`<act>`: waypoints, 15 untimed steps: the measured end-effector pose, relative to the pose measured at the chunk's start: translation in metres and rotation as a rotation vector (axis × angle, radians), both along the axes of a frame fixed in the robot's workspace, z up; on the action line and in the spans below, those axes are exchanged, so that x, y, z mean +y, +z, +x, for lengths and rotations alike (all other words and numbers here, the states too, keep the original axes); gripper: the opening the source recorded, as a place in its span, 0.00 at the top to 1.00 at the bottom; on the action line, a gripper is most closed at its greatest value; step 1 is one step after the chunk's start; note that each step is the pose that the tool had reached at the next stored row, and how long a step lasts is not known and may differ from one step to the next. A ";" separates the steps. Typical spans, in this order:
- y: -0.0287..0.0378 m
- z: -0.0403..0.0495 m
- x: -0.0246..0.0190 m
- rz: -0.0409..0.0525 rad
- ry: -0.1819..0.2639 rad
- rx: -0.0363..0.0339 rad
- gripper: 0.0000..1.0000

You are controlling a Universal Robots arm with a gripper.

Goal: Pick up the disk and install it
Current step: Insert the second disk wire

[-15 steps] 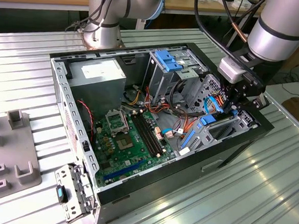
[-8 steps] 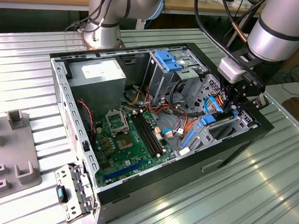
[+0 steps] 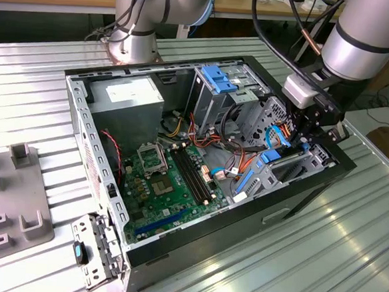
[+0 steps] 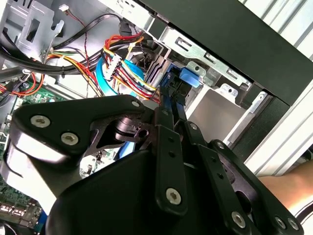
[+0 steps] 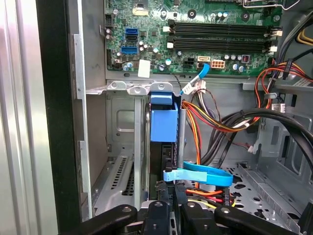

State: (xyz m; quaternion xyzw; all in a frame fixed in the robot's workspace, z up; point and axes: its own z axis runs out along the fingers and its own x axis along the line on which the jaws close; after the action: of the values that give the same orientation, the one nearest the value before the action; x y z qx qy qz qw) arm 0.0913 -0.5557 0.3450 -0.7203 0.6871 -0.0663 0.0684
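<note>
The disk (image 5: 164, 122) stands edge-on in the drive bay at the case's front corner, its light-blue bracket facing the first wrist view. My gripper (image 5: 171, 209) is shut on the disk's dark near edge, one black finger (image 5: 157, 213) on each side. In the second wrist view the gripper (image 4: 171, 110) reaches into the bay beside a light-blue tab of the disk (image 4: 188, 78). In the exterior view the gripper (image 3: 306, 137) hangs over the case's right end, above the blue-edged disk (image 3: 274, 158).
The open case (image 3: 326, 175) holds a motherboard (image 3: 169, 177), a grey power-supply box (image 3: 128, 94), a drive cage with blue latch (image 3: 219, 77) and cable bundles (image 5: 215, 117). A blue flat cable (image 5: 198, 175) crosses near the fingers. A person's forearm (image 4: 288, 188) is beside the case.
</note>
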 end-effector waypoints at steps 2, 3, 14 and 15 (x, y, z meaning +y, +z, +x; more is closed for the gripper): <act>-0.0011 -0.0001 -0.0002 0.0002 -0.006 0.0000 0.84; -0.0016 -0.0001 -0.0003 0.0001 -0.008 0.0000 0.84; -0.0063 -0.0001 -0.0006 0.0002 -0.018 0.0003 0.84; -0.0063 -0.0001 -0.0007 0.0001 -0.017 0.0003 0.84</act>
State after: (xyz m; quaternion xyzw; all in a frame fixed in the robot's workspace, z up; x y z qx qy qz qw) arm 0.0913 -0.5564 0.3387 -0.7142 0.6934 -0.0667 0.0677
